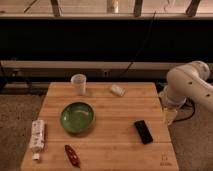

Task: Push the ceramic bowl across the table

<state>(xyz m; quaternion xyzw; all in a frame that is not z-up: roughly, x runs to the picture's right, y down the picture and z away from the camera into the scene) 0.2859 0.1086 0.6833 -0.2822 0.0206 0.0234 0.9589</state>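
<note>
The ceramic bowl [77, 118] sat upright on the left half of the table [120, 105], roughly midway between the far and near edges, and its inside showed only glossy green glaze. A white cup [78, 83] stood upright near the far edge, just beyond the bowl; what it held could not be told. A small pale object [117, 90] lay near the middle of the far edge. A black phone [143, 131] lay towards the near right corner. A white tube [36, 137] lay along the left edge and a red item [72, 155] at the near edge. The gripper [171, 116] hung just off the right edge, below the white arm [190, 87], well apart from the bowl; whether it was open or closed could not be told.
</note>
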